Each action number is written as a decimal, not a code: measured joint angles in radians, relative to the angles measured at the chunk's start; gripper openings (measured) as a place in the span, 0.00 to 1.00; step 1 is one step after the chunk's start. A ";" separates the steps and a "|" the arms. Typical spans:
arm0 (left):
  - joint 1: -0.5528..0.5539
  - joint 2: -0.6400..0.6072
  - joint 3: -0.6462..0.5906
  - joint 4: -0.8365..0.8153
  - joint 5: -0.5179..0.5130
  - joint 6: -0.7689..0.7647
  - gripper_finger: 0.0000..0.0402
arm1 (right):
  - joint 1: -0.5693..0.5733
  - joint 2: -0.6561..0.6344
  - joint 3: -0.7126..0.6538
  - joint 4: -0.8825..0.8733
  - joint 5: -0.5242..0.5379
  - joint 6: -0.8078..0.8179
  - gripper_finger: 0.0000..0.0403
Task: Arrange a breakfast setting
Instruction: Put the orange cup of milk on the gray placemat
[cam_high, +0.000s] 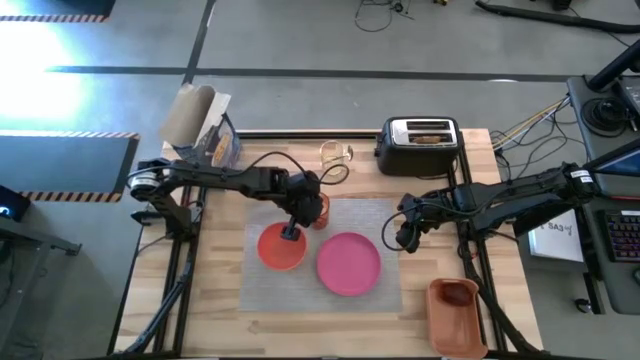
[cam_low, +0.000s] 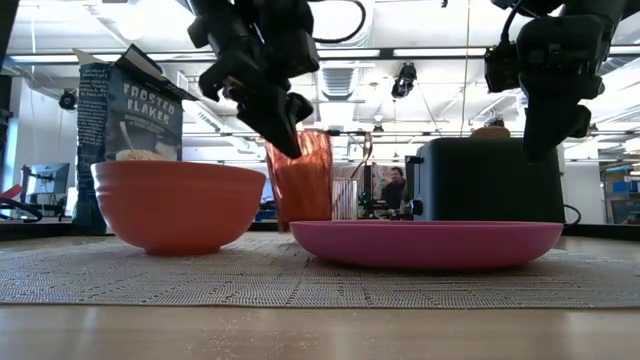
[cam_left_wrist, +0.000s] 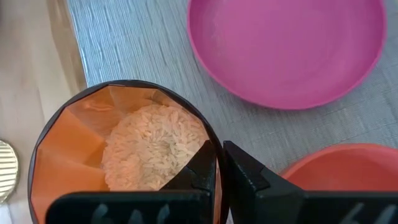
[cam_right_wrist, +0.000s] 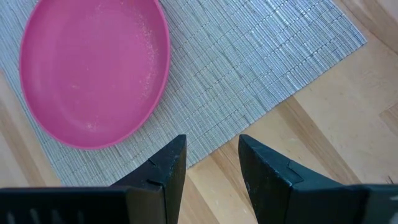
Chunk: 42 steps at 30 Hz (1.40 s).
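A grey placemat (cam_high: 325, 250) holds the orange-red bowl (cam_high: 280, 250) and, to its right, the round pink plate (cam_high: 348, 264). An orange faceted glass (cam_left_wrist: 124, 155) with pale grains inside is behind them (cam_low: 300, 185). My left gripper (cam_left_wrist: 217, 171) is shut on the glass, above the bowl's far-right side (cam_high: 303, 215). My right gripper (cam_right_wrist: 211, 162) is open and empty above the mat's right edge, right of the plate (cam_high: 403, 238). Brown toast (cam_high: 430, 138) sits in the toaster slot. The spoon is in the clear mug. My left gripper pinches the glass's rim (cam_left_wrist: 214, 140) on the side toward the bowl, one finger inside the glass and one outside. The fingers come from above, slanting toward the right. The glass is about upright; the plate hides its base in the low view.
A black-and-silver toaster (cam_high: 418, 145) stands at the far right. A clear mug (cam_high: 336, 153) and a cereal box (cam_high: 205, 125) are at the far side. An orange bin (cam_high: 456, 315) with a dark red thing inside is at the near right corner.
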 joint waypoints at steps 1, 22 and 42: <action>0.000 0.001 0.000 -0.002 -0.002 0.001 0.01 | 0.000 0.000 0.000 0.000 0.000 0.000 0.34; -0.001 0.004 0.000 -0.032 -0.072 0.001 0.01 | 0.000 0.000 0.000 0.000 0.000 0.000 0.34; -0.002 0.028 0.000 -0.029 -0.063 -0.021 0.03 | 0.000 0.000 0.000 0.000 0.000 0.000 0.34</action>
